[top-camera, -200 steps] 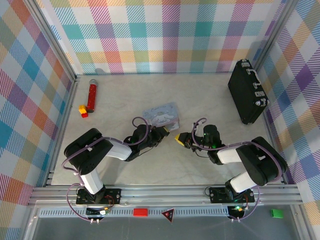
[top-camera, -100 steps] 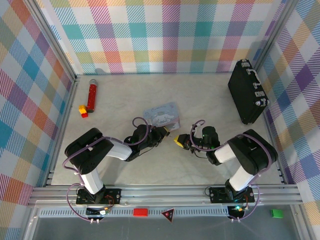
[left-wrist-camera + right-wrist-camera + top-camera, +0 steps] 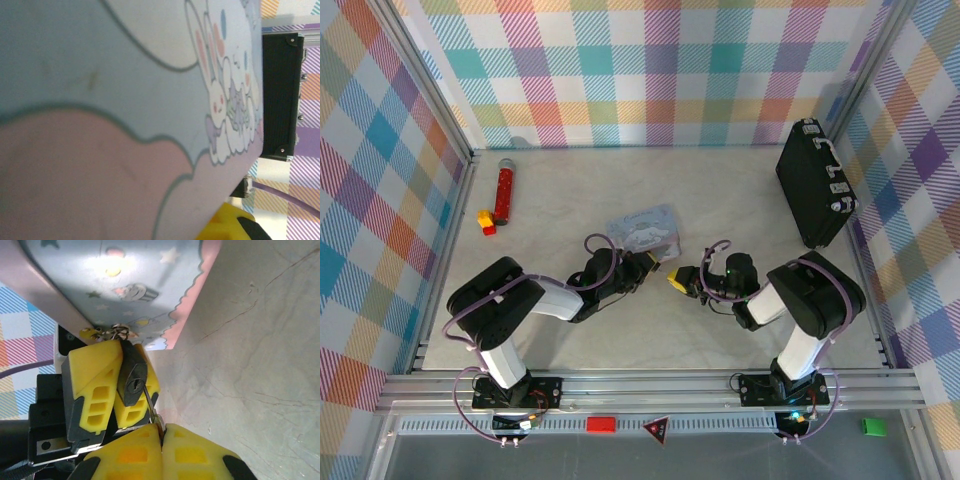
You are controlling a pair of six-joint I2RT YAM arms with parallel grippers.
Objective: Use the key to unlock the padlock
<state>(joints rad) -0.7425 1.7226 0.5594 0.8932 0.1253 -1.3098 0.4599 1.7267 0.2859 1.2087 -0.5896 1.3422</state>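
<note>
Padlock (image 3: 132, 374) — likely light, rigid, slick — pinched at body by left claw (image 3: 657, 262); thin key (image 3: 151, 407) clamped in shut right claw (image 3: 161, 435), padlock just ahead of tips.

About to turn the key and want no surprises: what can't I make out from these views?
- Right wrist: the silvery key has its head buried between the right gripper's yellow fingers; its depth in the small dark padlock is unclear.
- Right wrist: the left gripper's fingers hide part of the shackle.
- Top: padlock and key too small, under the grippers.
- Left wrist: the blurred pale blue cartoon-printed box blocks both.
</note>
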